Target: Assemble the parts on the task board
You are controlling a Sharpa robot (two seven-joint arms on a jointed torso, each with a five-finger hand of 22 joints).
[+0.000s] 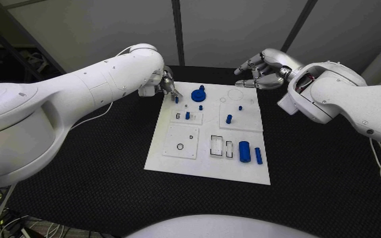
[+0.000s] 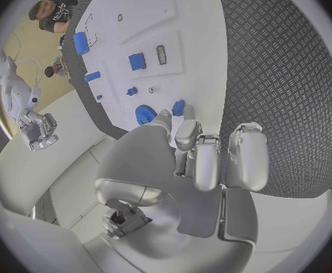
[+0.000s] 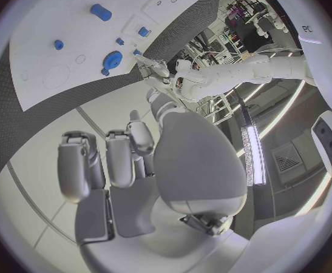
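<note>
Our left hand [image 1: 168, 85] reaches around a small blue part [image 2: 178, 107] at the board's [image 1: 208, 161] far left corner; our right hand [image 1: 262, 72], fingers curled, holds nothing above the black surface [image 1: 317, 161] before grey wall panels [image 1: 230, 12].

Glossy white rounded arms, each ending in a silver robot hand [image 1: 167, 84], seemingly grey-padded.

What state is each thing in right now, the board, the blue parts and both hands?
Task board: flat on the black table.
Blue gear: on the board's far end.
Large blue cylinder: lying at the board's near right.
Small blue peg: on the board.
Left hand: at the board's far left corner, reaching around a small blue part.
Right hand: raised beyond the board, holding nothing, fingers curled.
</note>
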